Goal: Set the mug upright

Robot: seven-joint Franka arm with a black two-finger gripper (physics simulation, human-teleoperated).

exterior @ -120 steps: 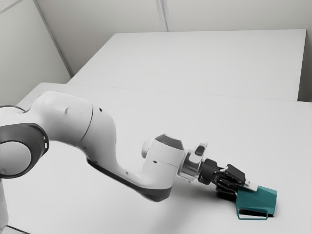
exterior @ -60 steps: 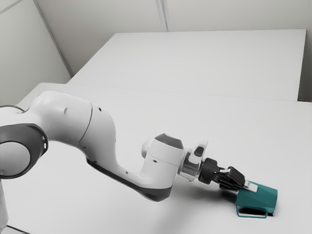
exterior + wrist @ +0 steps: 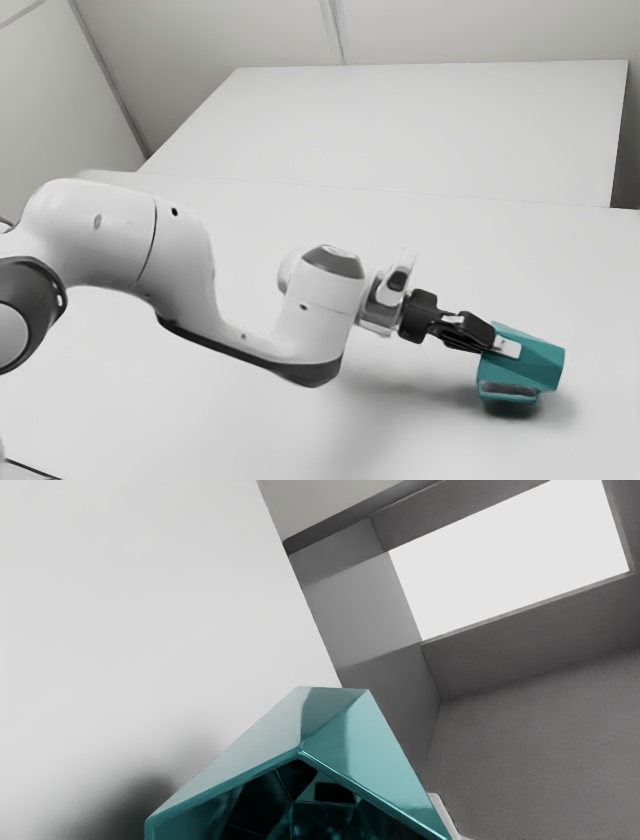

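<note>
As the mug (image 3: 538, 366) hangs tilted, the gripper (image 3: 507, 344) clasps it, fingertip (image 3: 508, 348) against its side.

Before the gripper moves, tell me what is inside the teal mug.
Inside the teal mug, dark, faceted inner walls show, with no contents I can make out; the rest is beyond the wrist view's edge.

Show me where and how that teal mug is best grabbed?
I'd pinch the wall near the rim, coming from the open end. The mug is tipped, its mouth facing the gripper, and its handle is low.
</note>
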